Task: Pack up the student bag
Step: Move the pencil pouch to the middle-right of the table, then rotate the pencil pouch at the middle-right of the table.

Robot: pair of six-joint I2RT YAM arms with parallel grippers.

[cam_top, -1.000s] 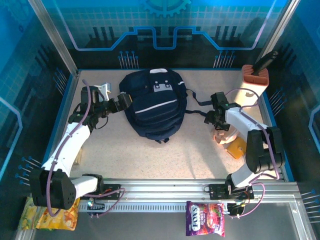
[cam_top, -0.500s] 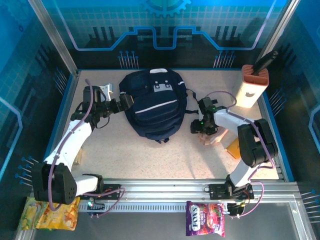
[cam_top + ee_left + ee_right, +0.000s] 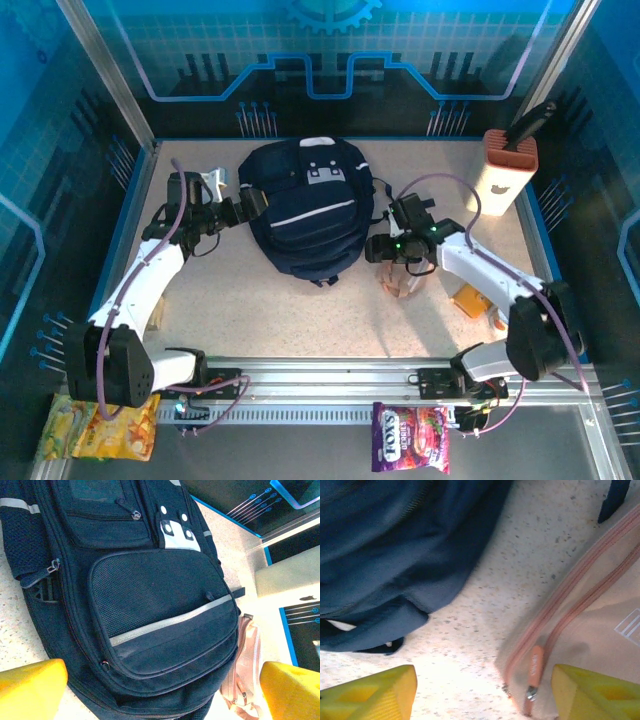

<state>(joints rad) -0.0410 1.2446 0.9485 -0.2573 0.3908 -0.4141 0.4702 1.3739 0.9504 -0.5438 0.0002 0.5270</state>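
Nudging pink pouch toward the backpack, right fingers spread, not pinching it.
Moved in leftward since a second before; left fingers spread wide by backpack lying on the surface, seemingly zipped; packing barely begun.

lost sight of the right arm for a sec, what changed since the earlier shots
The right gripper swung left toward the student bag, and the pink pouch slid left with it; its jaws are open, with no clear grip. The left gripper, open, and the bag stayed put.
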